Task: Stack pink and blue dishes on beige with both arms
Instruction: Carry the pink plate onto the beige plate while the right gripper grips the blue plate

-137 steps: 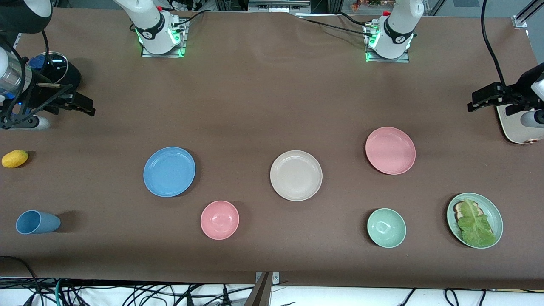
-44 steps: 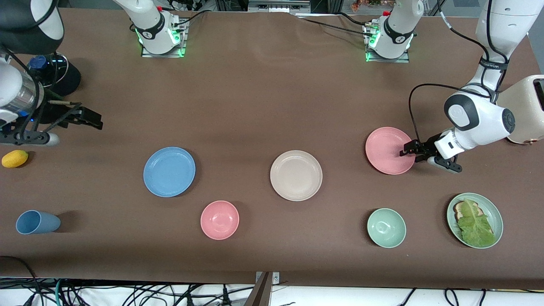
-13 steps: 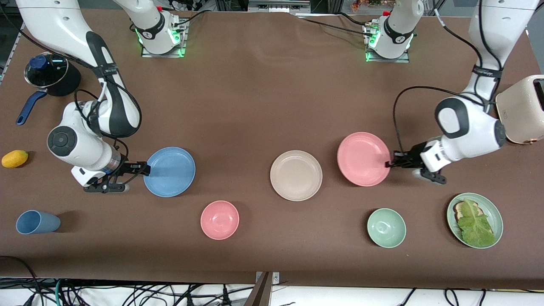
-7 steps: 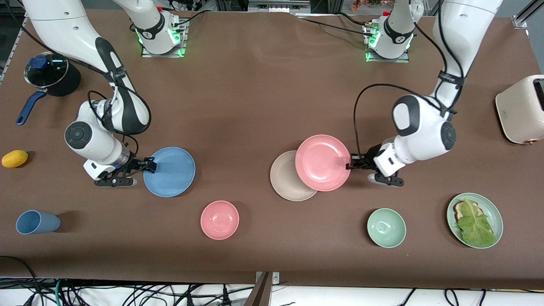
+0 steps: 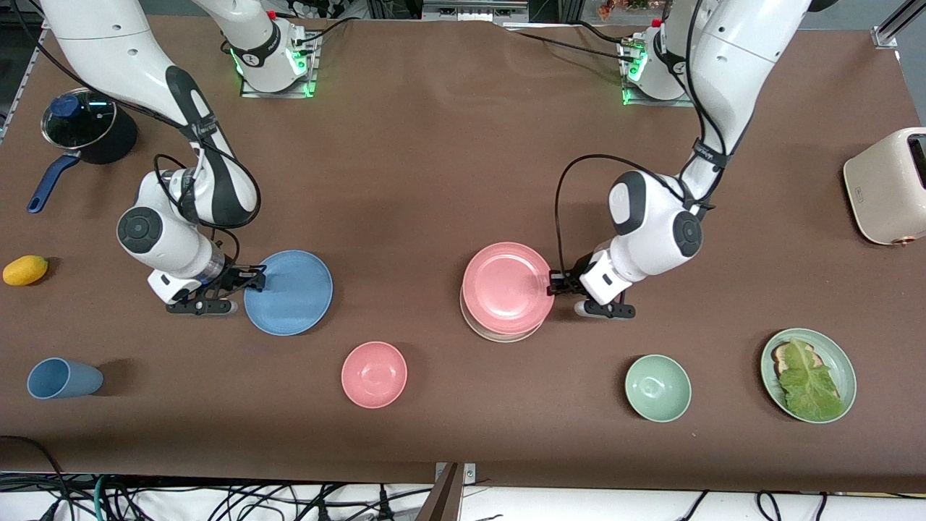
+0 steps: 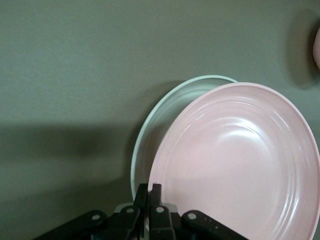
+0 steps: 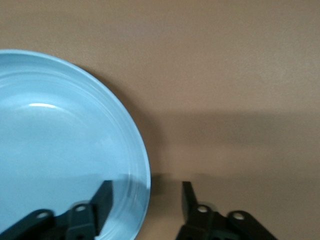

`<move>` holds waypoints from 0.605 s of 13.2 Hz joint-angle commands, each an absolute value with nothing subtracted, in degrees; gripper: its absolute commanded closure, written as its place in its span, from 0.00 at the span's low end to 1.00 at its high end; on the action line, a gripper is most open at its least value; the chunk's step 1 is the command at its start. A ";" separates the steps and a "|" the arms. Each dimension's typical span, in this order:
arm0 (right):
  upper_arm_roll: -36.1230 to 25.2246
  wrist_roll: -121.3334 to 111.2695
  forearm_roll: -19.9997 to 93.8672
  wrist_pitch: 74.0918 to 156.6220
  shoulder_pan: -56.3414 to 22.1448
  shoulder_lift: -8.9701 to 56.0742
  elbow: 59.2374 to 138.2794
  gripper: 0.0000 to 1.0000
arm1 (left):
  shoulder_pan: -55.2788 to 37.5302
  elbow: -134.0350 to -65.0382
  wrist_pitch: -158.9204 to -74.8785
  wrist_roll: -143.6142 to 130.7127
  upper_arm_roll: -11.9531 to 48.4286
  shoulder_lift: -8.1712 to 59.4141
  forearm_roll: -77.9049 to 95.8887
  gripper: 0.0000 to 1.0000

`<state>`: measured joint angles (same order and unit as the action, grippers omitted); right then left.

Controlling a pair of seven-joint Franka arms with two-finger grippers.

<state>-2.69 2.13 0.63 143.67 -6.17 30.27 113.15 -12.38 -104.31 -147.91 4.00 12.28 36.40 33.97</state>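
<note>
Pretty crowded table: one pink bowl (image 5: 374, 374), one mint bowl (image 5: 657, 388), one green plate (image 5: 839, 362) with lettuce, a blue cup (image 5: 64, 378), lemon (image 5: 25, 270), pot (image 5: 88, 132), toaster (image 5: 888, 184). Nothing blocks the three task plates. Left gripper (image 5: 555, 284) is clamped on the pink plate (image 5: 506, 282), held over the beige plate (image 5: 503, 334). Right gripper (image 5: 252, 276) is spread wide, straddling the blue plate (image 5: 291, 292) rim, which lies toward the right arm's end.

The pale pink plate (image 5: 506, 282) is held by its rim just over the beige plate (image 5: 501, 335), tilted a little, and covers nearly all of it. The beige plate lies flat on the tabletop (image 5: 434, 181) near its middle. The sky blue plate (image 5: 289, 292) lies flat toward the right arm's end.
</note>
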 commanded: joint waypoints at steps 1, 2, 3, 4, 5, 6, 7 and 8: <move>-2.29 1.05 1.58 144.76 -5.80 30.23 113.82 0.50 | -13.36 -102.13 -149.93 3.60 11.69 38.58 35.42 1.00; -2.20 1.05 1.50 144.76 -5.80 30.23 113.91 0.57 | -13.45 -102.04 -150.03 3.60 11.69 39.02 35.42 1.00; -2.28 1.14 1.58 144.76 -5.80 30.23 113.91 0.64 | -13.45 -102.04 -150.03 3.60 11.69 39.11 35.33 1.00; -2.20 1.14 1.58 144.76 -5.80 30.23 113.91 0.71 | -13.45 -102.04 -150.03 3.69 11.60 39.11 35.33 1.00; -2.20 1.14 1.58 144.76 -5.80 30.23 113.91 0.78 | -13.45 -102.04 -150.03 3.69 11.60 39.11 35.33 1.00; -2.20 1.14 1.67 144.76 -5.80 30.41 113.91 0.85 | -13.45 -101.95 -150.03 3.69 11.51 39.11 35.33 1.00; -2.20 1.06 1.67 144.67 -5.80 30.41 113.82 0.91 | -13.45 -101.00 -150.03 3.78 11.51 39.20 35.42 0.85; -2.28 1.05 1.67 144.67 -5.80 30.41 113.82 0.98 | -13.36 -100.81 -150.03 3.78 11.51 39.55 35.42 0.74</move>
<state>-2.66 2.12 0.68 143.77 -6.17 30.51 113.16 -12.77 -102.81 -149.77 3.60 12.02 38.66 33.97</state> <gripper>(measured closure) 0.903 0.907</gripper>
